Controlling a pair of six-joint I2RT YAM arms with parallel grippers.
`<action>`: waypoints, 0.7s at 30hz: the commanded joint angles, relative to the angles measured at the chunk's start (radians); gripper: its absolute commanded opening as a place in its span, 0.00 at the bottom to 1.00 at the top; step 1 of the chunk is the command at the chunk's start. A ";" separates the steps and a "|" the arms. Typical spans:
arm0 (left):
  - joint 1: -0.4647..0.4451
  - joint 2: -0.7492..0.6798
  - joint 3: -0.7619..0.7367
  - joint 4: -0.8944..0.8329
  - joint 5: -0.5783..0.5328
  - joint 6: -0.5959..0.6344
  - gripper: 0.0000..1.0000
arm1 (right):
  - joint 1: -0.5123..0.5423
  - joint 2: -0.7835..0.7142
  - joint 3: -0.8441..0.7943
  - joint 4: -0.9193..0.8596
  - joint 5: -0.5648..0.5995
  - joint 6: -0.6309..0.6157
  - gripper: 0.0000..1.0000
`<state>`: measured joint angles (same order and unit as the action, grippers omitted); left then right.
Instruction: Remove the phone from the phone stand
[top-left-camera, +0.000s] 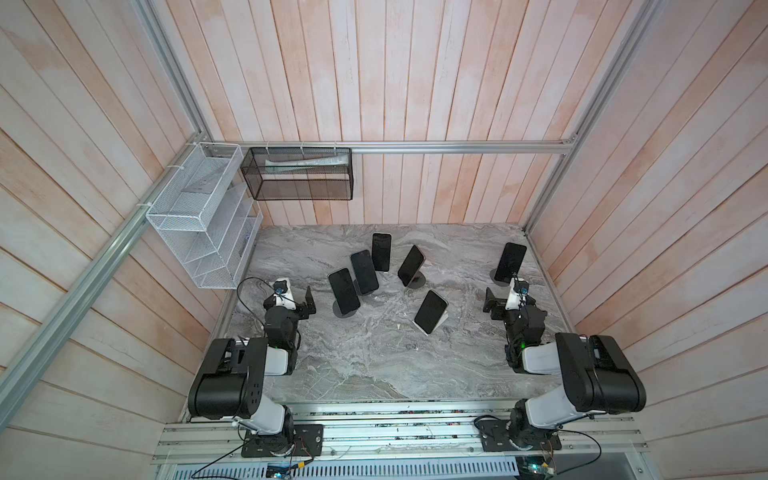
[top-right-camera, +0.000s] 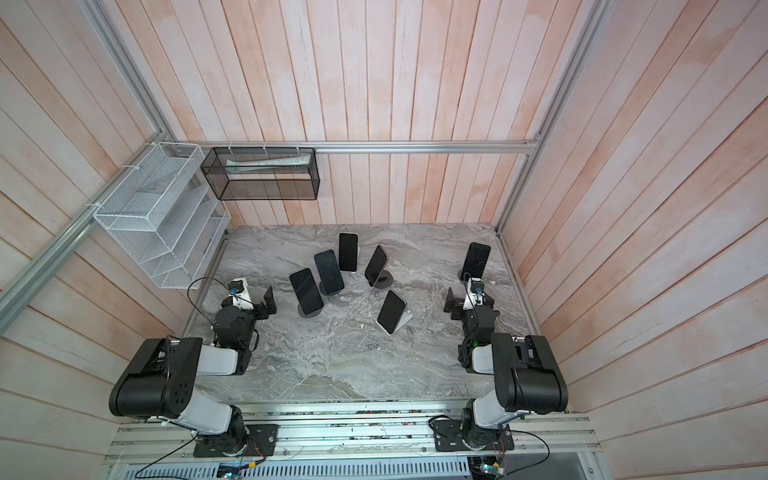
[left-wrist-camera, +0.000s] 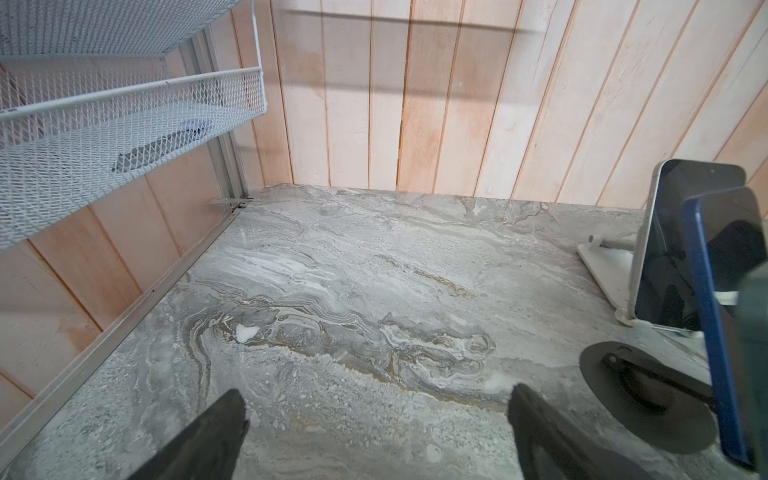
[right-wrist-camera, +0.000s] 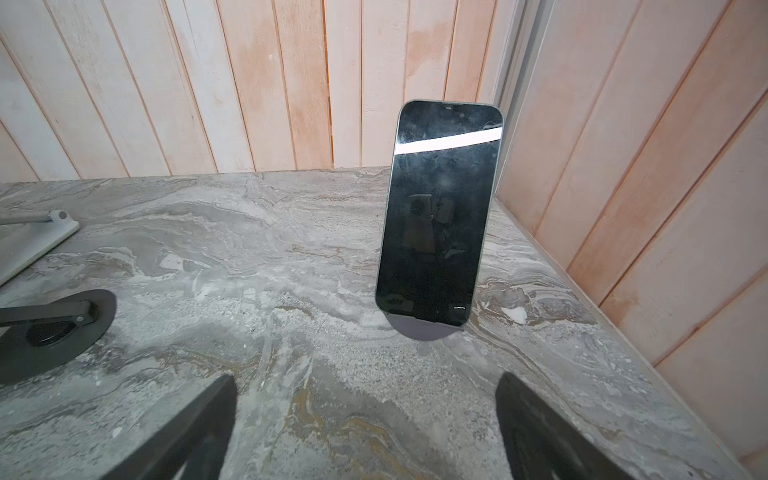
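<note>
Six phones on stands, none removed.

Both top views: cluster of five (top-left-camera: 364, 272) mid-worktop (top-left-camera: 374, 365) toward the far edge. The sixth phone (top-left-camera: 510, 262) sits on its phone stand (top-left-camera: 495, 276) by the far right corner. Spread wide and empty: left gripper (top-left-camera: 309, 300), right gripper (top-left-camera: 489, 302).

Left wrist view: jaws apart over bare worktop, blue-edged phone (left-wrist-camera: 723, 324) beside.

Right wrist view: sixth phone (right-wrist-camera: 440, 216) upright on its phone stand (right-wrist-camera: 419, 332), untouched, likeliest target. Whole removal outstanding.

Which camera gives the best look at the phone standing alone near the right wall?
The right wrist view: the lone phone is large and close, its dark screen facing the camera, propped on its round stand. Both top views show the lone phone small and distant. The left wrist view misses it.
</note>
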<state>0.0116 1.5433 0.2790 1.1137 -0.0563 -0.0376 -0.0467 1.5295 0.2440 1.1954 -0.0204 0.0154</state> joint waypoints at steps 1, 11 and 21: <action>-0.004 -0.003 0.008 -0.003 -0.004 0.008 1.00 | -0.008 -0.014 0.008 -0.015 -0.024 0.001 0.98; -0.004 -0.003 0.008 -0.004 -0.004 0.008 1.00 | -0.007 -0.014 0.008 -0.015 -0.024 0.001 0.98; 0.001 -0.001 0.010 -0.008 0.006 0.007 1.00 | -0.008 -0.015 0.008 -0.014 -0.024 0.001 0.98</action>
<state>0.0120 1.5433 0.2790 1.1137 -0.0559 -0.0376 -0.0494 1.5295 0.2440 1.1954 -0.0284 0.0154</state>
